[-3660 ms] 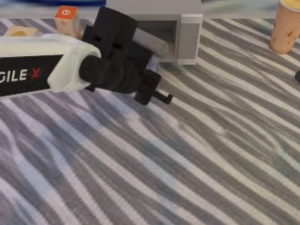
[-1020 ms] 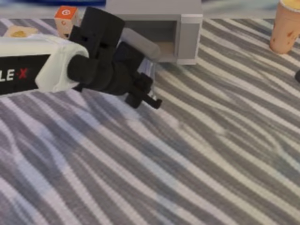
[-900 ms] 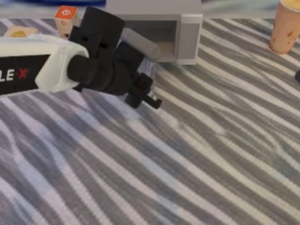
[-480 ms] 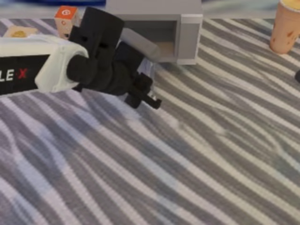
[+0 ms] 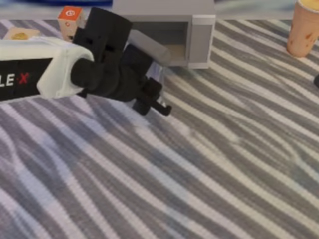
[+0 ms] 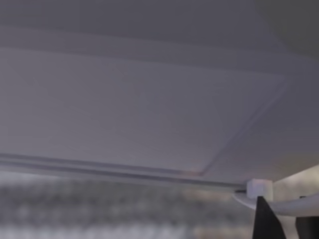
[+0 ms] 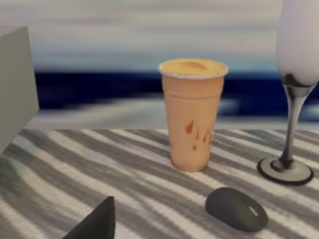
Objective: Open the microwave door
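Door (image 5: 149, 48) ajar, upper centre; left tool (image 5: 158, 102) at its edge, grip state indiscernible. Next: swing wider.

Open striped table (image 5: 209, 169) right of swung microwave door (image 5: 149, 47)

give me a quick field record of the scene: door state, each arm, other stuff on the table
microwave: at the table's far edge, cavity exposed
microwave door: swung partly open, toward the top view's left
left gripper: at the door's free edge, beside the handle
right arm: out of the top view
orange cup: upright, right of microwave
wine glass: upright
dark mouse: near the cup
table: striped grey cloth
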Motion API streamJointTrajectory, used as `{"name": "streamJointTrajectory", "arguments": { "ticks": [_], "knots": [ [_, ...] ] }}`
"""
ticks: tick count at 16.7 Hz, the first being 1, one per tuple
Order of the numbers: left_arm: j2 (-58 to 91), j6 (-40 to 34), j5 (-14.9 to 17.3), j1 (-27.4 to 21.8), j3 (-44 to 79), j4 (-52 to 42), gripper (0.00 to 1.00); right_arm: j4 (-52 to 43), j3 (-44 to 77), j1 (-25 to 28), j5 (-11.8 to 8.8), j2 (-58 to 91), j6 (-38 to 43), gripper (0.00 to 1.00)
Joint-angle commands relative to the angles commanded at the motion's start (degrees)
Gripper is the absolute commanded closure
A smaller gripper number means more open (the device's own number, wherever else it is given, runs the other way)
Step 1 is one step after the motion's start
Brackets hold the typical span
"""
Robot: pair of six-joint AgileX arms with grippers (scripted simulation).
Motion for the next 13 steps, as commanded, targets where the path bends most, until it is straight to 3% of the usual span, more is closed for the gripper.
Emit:
{"name": "streamJointTrajectory", "arguments": {
  "ticks": [13],
  "knots": [
    [-0.79, 3.86, 2.32, 1.95, -0.76, -0.74, 1.0, 0.0, 0.0, 0.0, 0.0, 0.0, 0.0, 0.0]
  ]
}}
